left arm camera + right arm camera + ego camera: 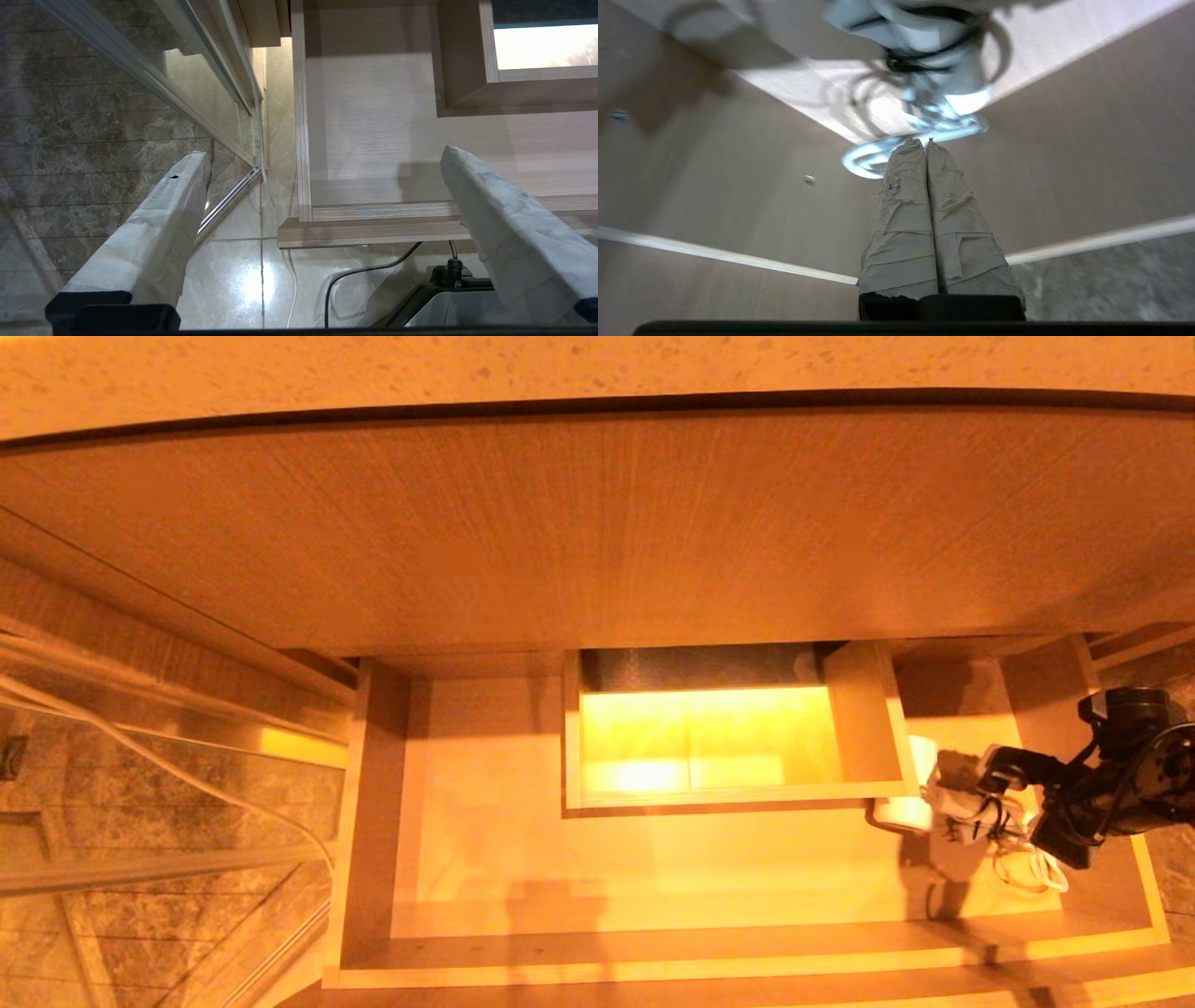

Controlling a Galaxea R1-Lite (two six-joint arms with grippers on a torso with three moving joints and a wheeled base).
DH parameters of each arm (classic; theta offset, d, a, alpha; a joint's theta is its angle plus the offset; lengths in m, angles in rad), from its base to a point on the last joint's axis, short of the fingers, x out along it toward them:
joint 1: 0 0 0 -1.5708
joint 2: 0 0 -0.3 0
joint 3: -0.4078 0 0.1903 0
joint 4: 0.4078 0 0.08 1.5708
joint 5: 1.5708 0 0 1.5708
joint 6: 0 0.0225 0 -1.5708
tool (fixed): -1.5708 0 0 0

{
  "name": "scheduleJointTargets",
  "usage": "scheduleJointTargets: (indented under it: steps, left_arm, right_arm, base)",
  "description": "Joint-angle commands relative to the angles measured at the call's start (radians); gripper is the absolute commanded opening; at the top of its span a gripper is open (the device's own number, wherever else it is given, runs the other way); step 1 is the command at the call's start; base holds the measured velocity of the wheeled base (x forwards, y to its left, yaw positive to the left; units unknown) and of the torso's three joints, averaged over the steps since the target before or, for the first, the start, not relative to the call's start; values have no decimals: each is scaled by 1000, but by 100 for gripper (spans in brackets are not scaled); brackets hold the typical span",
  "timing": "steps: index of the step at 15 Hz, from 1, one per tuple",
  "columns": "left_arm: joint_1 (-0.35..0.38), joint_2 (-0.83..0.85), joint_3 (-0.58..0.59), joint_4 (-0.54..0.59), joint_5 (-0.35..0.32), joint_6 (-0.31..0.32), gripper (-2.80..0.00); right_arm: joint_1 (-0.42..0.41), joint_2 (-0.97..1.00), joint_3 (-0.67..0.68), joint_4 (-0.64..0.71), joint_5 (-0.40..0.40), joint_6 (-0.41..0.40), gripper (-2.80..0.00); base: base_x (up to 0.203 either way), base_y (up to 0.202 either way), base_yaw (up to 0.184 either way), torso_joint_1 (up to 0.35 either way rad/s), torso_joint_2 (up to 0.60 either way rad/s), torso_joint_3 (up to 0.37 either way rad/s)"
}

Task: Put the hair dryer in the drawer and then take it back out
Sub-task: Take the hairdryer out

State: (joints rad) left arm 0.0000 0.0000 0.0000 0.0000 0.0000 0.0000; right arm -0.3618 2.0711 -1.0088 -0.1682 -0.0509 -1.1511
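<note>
1. The drawer stands pulled out under the wood-grain front panel. The hair dryer is inside it at the right end, just beside the boxed cut-out at the drawer's mid-back, with its coiled cord looped on the drawer floor.

2. The right hand reaches into the drawer from the right side. Its taped fingers are pressed together with no gap between them, their tips at the cord loops and just short of the dryer's body. I see nothing pinched between them, though the cord right at the tips is blurred.

3. The left hand hangs off to the left, outside the drawer and above the tiled floor, fingers spread wide and holding nothing.

4. What could go wrong, as I judge it:
   - With the fingers shut, pushing on would nudge the dryer against the cut-out wall rather than grip it.
   - A close on the cord alone would lift loops while the dryer dangles or stays behind.
   - The cord could snag on the fingers when the hand pulls back.
   - The hand is close to the drawer's right wall, so a wide swing could knock it.

5. No brand, label or writing can be read on the dryer, the drawer or the hands.
</note>
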Motion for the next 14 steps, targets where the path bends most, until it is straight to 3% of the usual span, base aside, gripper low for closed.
scheduleJointTargets:
  steps: [1, 5, 6, 11, 14]
  left_arm:
    - [0, 0, 0, 0, 0, 0, 0]
    - [0, 0, 0, 0, 0, 0, 0]
    - [0, 0, 0, 0, 0, 0, 0]
    - [0, 0, 0, 0, 0, 0, 0]
    - [0, 0, 0, 0, 0, 0, 0]
  right_arm:
    - [5, 0, 9, -4, 0, -7, -280]
    - [7, -3, -9, 2, 0, -65, -280]
    - [6, 7, -7, 3, -5, -82, 0]
    - [4, 12, 16, 24, -90, -77, 0]
    - [1, 44, 23, 45, -96, -62, 0]
  base:
    - [0, 0, 0, 0, 0, 0]
    - [0, 0, 0, 0, 0, 0]
    - [0, 0, 0, 0, 0, 0]
    - [0, 0, 0, 0, 0, 0]
    - [0, 0, 0, 0, 0, 0]
